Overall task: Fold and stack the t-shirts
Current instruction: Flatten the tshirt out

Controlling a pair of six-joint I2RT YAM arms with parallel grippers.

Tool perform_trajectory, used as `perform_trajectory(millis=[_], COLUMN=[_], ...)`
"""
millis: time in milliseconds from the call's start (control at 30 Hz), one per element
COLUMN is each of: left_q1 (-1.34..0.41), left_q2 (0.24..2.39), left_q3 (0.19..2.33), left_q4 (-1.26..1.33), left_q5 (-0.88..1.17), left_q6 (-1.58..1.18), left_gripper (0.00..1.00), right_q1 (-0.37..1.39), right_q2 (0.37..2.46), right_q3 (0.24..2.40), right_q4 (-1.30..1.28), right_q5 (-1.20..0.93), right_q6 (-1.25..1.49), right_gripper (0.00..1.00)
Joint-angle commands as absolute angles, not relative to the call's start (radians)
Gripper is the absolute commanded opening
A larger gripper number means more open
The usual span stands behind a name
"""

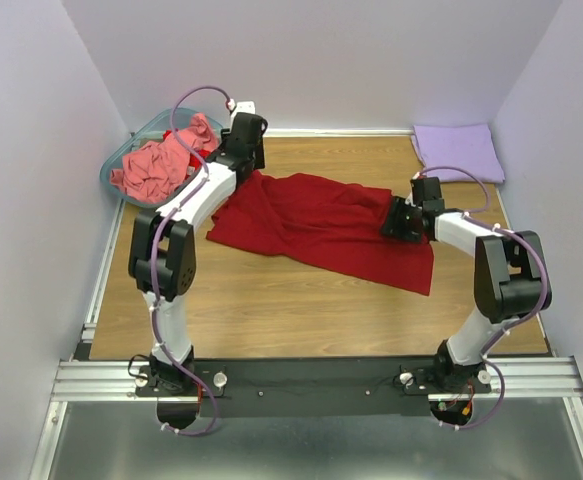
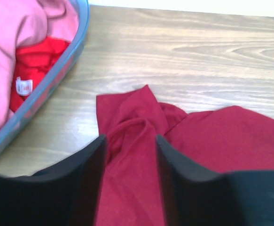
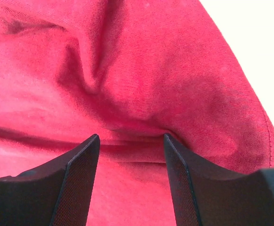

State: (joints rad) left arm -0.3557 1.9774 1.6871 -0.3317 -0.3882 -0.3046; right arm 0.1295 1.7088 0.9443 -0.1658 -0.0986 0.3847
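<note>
Left arm: we see it stretched to the far left, the left gripper raised over the far-left corner of the dark red t-shirt.
Left jaws: apart, nothing between them, the cloth lying well below.
Right arm: elbow bent high, the right gripper pointed left at the shirt's right edge.
Right jaws: apart, puckered cloth bunched between the tips.
Dark red t-shirt: matte knit, spread rumpled across the middle of the wood-grain table.
Lavender t-shirt: a flat square at the far right corner.
Basket: translucent teal, far left, holding the crumpled salmon-pink t-shirt.
Left wrist view only: a white label on brighter red cloth in the basket.
</note>
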Motion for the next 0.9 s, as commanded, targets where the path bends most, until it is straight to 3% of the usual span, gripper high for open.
perform_trajectory(millis=[0,133,233,333,467,533,867], left_q1=[-0.356,-0.336,-0.299,-0.261,-0.229,-0.218,-0.124], left_q2=[1.844,1.626,1.487,1.362,1.229,1.169,1.115], left_q3=[1.605,1.427,1.286,1.154,0.967,0.881,0.813], left_q4=[-0.244,-0.207,-0.216,-0.235,-0.213,-0.184,-0.147], left_q5=[-0.341,-0.354,-0.354,-0.390,-0.411,-0.400,-0.361], left_q6=[-0.299,-0.333,-0.348,-0.362,-0.365,-0.367,-0.420], left_gripper=[0.63,0.72,0.73,0.73,0.81,0.89,0.88], right_q1=[0.150,0.305,0.483,0.638,0.805,0.842,0.985], right_q2=[1.660,1.583,1.588,1.653,1.801,1.856,2.155], right_q3=[0.962,0.992,1.046,1.127,1.264,1.354,1.635], right_q4=[-0.198,-0.201,-0.201,-0.199,-0.202,-0.204,-0.224], right_q5=[-0.120,-0.121,-0.089,-0.078,-0.057,-0.063,-0.005], right_q6=[0.336,0.230,0.163,0.101,0.017,-0.027,-0.141], right_gripper=[0.64,0.66,0.68,0.71,0.72,0.72,0.62])
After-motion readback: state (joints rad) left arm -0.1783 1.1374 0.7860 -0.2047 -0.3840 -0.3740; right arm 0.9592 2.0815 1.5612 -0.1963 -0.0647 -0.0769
